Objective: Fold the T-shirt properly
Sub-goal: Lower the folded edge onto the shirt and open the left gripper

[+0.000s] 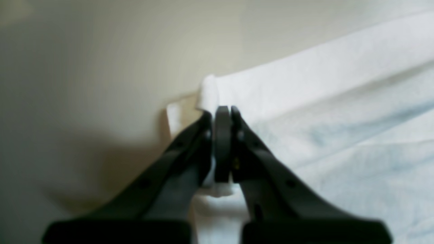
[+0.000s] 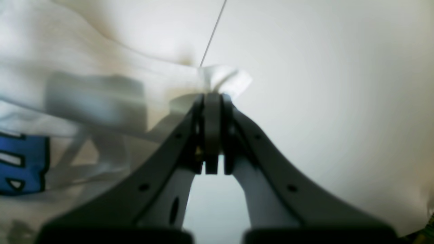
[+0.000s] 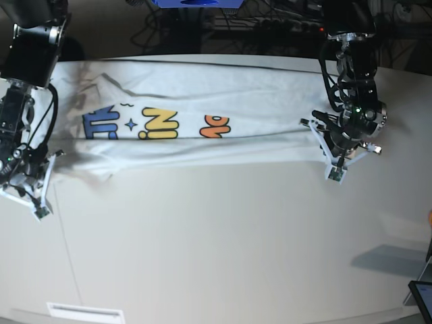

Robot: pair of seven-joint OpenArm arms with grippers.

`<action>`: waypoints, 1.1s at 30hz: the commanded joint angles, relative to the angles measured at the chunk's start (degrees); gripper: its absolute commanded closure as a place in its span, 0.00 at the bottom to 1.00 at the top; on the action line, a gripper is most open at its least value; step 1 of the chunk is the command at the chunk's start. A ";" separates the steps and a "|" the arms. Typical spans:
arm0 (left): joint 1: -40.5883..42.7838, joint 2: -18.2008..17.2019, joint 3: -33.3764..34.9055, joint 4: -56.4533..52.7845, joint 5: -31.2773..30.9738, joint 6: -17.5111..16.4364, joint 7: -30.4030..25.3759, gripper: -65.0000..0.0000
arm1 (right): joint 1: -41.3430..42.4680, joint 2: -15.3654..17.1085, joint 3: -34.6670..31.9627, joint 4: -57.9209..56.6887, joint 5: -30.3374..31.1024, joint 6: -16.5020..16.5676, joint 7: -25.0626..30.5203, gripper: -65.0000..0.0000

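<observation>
You had the T-shirt (image 3: 196, 128) stretched across the table's (image 3: 223, 256) far edge, print up. The left gripper (image 1: 222, 113) had its jaws pinched on a corner of white cloth, and the right gripper (image 2: 212, 98) pinched the opposite corner. To fold cleanly you needed both ends level and taut, moving together, so no slack bunched mid-shirt.

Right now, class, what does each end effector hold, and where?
Both pinch the T-shirt: left end effector and right end effector each on an edge.
</observation>
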 commanded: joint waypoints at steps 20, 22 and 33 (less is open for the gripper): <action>5.79 -3.45 -0.28 7.16 0.38 -0.21 -0.19 1.00 | -10.12 -3.67 3.08 16.70 -0.27 -0.25 -2.10 1.00; 5.79 -3.80 -0.28 7.16 0.38 -0.21 -0.19 1.00 | -10.65 -4.29 4.84 18.19 -0.27 -0.25 -2.37 1.00; 7.81 -4.77 -0.19 9.45 0.38 -0.21 -0.19 1.00 | -15.40 -4.38 5.19 19.51 -0.27 -0.25 -2.02 1.00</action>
